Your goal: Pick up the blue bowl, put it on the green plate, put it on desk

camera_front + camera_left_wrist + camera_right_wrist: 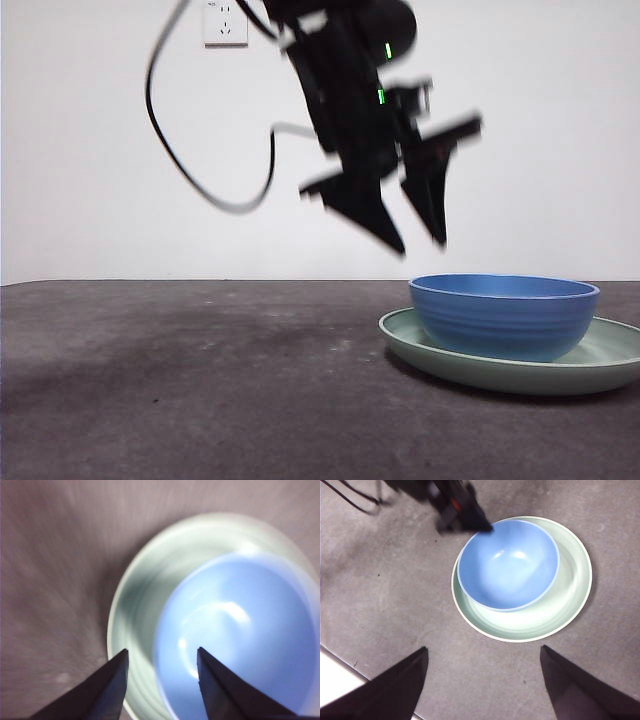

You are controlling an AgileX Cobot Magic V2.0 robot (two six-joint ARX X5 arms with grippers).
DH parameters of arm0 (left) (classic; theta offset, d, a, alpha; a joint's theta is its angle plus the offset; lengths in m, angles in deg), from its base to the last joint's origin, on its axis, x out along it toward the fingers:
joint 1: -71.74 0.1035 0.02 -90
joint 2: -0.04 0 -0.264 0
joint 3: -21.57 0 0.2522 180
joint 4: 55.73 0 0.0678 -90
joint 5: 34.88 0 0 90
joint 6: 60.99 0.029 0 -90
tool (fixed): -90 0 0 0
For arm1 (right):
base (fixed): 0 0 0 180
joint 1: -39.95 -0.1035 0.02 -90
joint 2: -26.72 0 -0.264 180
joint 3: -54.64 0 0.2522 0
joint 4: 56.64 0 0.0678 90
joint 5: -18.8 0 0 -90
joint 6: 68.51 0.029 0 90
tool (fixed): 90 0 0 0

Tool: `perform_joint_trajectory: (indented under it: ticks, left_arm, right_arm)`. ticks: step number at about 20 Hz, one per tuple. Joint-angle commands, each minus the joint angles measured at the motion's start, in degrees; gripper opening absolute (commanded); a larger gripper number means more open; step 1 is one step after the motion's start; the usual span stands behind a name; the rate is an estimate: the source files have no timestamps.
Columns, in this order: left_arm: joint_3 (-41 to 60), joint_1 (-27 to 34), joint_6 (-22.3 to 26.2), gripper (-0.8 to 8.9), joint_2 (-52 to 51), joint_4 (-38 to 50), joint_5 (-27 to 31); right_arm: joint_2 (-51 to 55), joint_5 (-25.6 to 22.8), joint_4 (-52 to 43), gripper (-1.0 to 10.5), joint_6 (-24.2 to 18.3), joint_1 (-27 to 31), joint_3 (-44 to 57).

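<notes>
On my front view I count one blue bowl (503, 316) and one green plate (520, 358), and the bowl sits inside the plate, upright, toward the plate's left part so that more bare plate shows on the right. Both rest on the dark tabletop (190, 380), at the right of the picture. One tool, the left tool (420, 245), hangs in the air above and a little left of the bowl, clear of its rim. It is blurred, but I can see its two black jaws spread apart with white wall between them, and nothing is held. A black cable (190, 170) loops down from the arm, and one white wall socket (224, 22) shows at the top.

On the left wrist view, everything is smeared. I make out the same single blue bowl (240, 645) lying in the single green plate (165, 575), with a broad crescent of plate bare on one side. The left tool (162, 652) shows its two jaws apart and released, their tips over the bowl's near rim and the plate beside it.

On the right wrist view, I look down from well above. The blue bowl (507, 562) sits off-centre in the green plate (560, 610). The left tool (482, 526) comes in dark and blurred at the bowl's rim. My right tool (484, 652) has its two jaws wide apart, empty, well away from the plate over bare tabletop (385, 595).
</notes>
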Motion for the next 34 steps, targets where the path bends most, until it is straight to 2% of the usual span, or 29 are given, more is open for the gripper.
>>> perform_joint_trajectory:
  ticks: [1, 5, 10, 15, 22, 27, 34]
  left_arm:
    - [-1.81, 0.72, 0.63, 2.24, -5.09, 0.35, -0.11]
    - [-1.66, 3.93, -0.74, 2.24, -14.27, -0.31, -0.59]
    - [2.03, 7.06, 0.39, 2.22, -25.66, -3.96, -0.77]
    - [18.45, 8.63, 2.23, 2.23, -40.63, -0.96, -0.85]
    - [44.98, 9.64, 1.88, 2.22, -58.42, 7.08, -8.46]
    - [54.88, 9.62, 1.73, 2.22, -63.87, 9.01, -15.15]
    - [55.25, 9.57, 1.73, 2.21, -64.11, 9.44, -15.63]
  right_arm:
    - [-0.44, -0.07, -0.57, 3.6, 0.46, -0.11, -0.92]
    - [-0.44, -0.07, -0.57, 3.6, 0.46, -0.11, -0.92]
    - [-0.44, -0.07, -0.57, 3.6, 0.46, -0.11, -0.92]
    - [-0.44, -0.09, -0.57, 3.6, 0.48, -0.11, -0.92]
    - [-0.44, -0.07, -0.57, 3.6, 0.68, -0.11, -0.92]
    - [-0.44, -0.07, -0.57, 3.6, 0.83, -0.11, -0.92]
    - [-0.46, -0.07, -0.55, 3.6, 0.90, -0.11, -0.92]
